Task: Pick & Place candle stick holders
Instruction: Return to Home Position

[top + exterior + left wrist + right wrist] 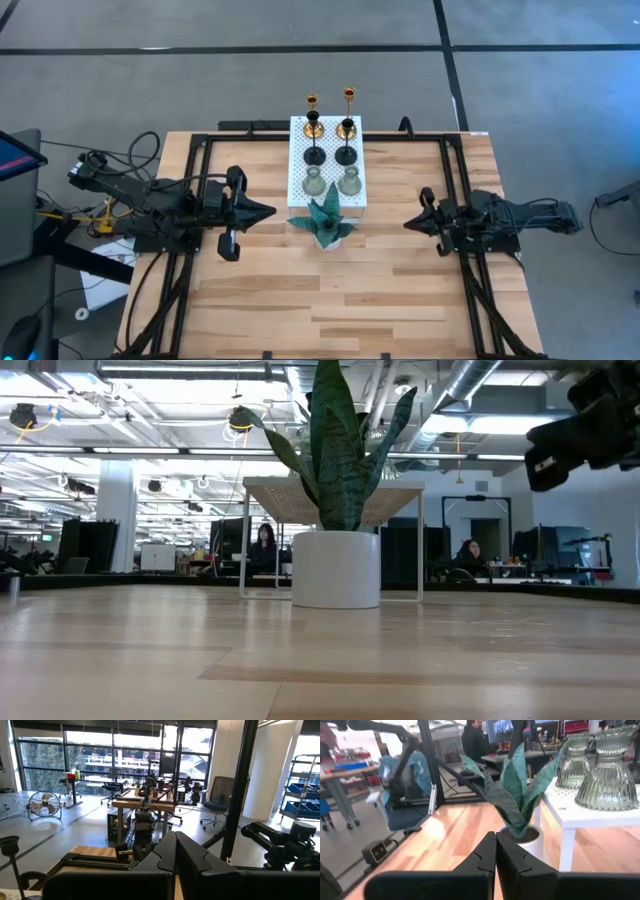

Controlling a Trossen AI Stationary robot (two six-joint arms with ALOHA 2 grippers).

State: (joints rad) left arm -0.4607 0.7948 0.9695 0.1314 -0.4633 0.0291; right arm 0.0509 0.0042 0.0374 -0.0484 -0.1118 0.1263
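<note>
Six candle stick holders stand by their bases in pairs on a white perforated board (pixel 352 190) at the table's far middle: two gold stemmed ones (pixel 347 112) farthest, two black ones (pixel 345 154) in the middle, two grey-green bell-shaped ones (pixel 349 182) nearest, which also show in the right wrist view (pixel 610 775). My left gripper (pixel 268 211) is shut and empty, left of the board. My right gripper (pixel 408 225) is shut and empty, right of the board. One black holder (pixel 12 857) shows in the left wrist view.
A teal leafy plant in a white pot (pixel 325 222) stands on the table just in front of the board, between the two grippers; it also shows in the low view (pixel 336 565). Black frame rails (pixel 200 180) run along the table's left and right sides.
</note>
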